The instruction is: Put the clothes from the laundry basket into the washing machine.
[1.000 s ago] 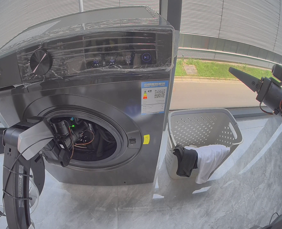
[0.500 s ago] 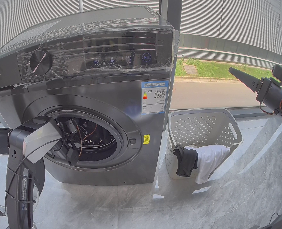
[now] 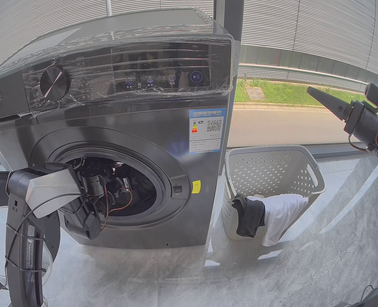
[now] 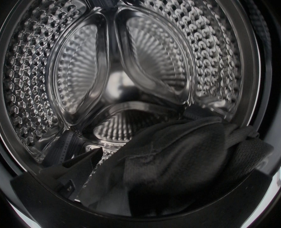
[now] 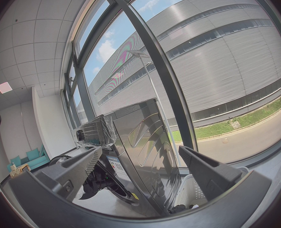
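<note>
Occupying the washing machine [image 3: 154, 120] mouth: left arm [image 3: 48, 188].

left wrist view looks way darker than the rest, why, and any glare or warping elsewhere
Left wrist view: looks into the unlit drum, only its dimpled steel glinting above a dark garment. Right wrist view: daylit, fisheye bowing the window frame. Head view: the plastic-wrapped control panel glares; the laundry basket shadows the floor.

The left arm [image 3: 44, 190] blocks the left side of the washing machine [image 3: 154, 120] opening. Dark clothes [image 4: 178, 162] pile at the near lip of the drum [image 4: 153, 48]. The laundry basket [image 3: 265, 149] is open on top.
</note>
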Controlling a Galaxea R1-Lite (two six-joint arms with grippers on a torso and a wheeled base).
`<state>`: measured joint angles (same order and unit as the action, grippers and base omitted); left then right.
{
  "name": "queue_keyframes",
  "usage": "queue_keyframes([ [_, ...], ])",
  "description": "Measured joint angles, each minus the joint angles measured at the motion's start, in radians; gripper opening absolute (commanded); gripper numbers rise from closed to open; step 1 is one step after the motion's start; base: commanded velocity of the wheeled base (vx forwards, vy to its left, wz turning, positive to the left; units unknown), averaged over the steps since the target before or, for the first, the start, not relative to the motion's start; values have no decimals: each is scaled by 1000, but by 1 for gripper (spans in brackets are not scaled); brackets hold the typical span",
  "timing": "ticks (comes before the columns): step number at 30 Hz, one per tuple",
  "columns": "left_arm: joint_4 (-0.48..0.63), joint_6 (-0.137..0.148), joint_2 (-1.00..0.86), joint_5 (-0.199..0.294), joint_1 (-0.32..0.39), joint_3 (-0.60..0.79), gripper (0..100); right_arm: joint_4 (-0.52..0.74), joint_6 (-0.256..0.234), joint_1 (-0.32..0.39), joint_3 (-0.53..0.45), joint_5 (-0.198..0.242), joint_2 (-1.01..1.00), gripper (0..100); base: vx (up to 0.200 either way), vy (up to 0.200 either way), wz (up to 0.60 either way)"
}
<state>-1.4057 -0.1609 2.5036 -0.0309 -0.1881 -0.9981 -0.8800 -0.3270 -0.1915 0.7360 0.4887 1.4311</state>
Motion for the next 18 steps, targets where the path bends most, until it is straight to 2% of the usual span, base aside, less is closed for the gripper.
queue_keyframes([
  [5,28,81,-3,54,25,21,100,0,1,0,2,0,1,100,0,0,0],
  [6,34,89,-4,59,26,21,100,0,1,0,3,0,1,100,0,0,0],
  [10,63,98,-5,60,32,-12,100,0,1,-2,3,0,1,100,0,0,0],
  [18,73,110,7,51,48,-166,100,0,1,-2,2,0,2,100,0,0,0],
])
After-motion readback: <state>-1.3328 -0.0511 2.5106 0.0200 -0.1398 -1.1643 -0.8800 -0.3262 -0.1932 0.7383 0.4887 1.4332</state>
